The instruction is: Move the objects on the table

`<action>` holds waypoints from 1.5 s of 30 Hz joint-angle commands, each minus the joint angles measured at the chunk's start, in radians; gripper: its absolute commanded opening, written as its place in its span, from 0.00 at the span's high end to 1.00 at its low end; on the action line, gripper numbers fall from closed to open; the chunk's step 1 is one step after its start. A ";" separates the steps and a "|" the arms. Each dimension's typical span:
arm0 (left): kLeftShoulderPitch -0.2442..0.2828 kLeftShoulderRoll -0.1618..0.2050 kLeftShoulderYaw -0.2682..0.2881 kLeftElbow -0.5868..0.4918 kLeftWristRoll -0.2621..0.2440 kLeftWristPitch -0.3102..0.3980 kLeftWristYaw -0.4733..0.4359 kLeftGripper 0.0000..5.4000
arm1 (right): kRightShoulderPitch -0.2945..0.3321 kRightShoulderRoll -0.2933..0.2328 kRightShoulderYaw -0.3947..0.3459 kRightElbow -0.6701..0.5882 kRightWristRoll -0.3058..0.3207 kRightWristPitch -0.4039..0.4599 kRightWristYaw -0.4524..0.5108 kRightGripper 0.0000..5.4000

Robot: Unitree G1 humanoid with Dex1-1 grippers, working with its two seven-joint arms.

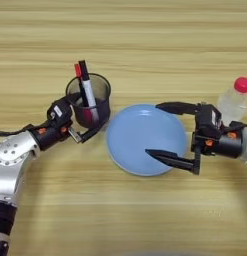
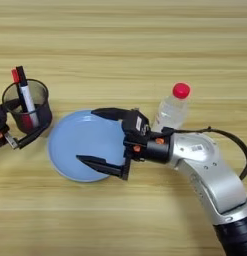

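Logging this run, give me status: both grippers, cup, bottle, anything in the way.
Left gripper shut on cup, marker inside. Right gripper open over plate, holding nothing. Bottle upright behind right wrist. Plate sits between cup and bottle.

Bottle (image 2: 172, 109) upright, red-capped; dark cup (image 1: 90, 100) upright holding marker (image 1: 86, 85).

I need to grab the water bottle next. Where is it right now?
The bottle stands upright on the table's right side, just right of the blue plate, behind the open right claw.
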 commanded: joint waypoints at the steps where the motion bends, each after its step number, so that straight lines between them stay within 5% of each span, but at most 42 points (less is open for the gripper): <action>1: -0.017 -0.012 0.015 0.024 0.012 0.000 0.048 0.11 | 0.010 0.007 -0.017 -0.001 0.010 -0.020 -0.009 0.00; 17: 0.004 -0.047 -0.006 0.100 0.039 0.017 0.147 0.11 | 0.012 0.010 -0.020 0.014 0.006 -0.039 -0.019 0.00; 28: 0.008 -0.054 -0.030 0.134 0.104 0.019 0.175 0.11 | 0.013 0.009 -0.019 0.011 0.010 -0.046 -0.019 0.00; 45: 0.012 -0.062 -0.045 0.161 0.126 0.010 0.179 0.11 | 0.014 0.006 -0.020 0.008 0.012 -0.047 -0.016 0.00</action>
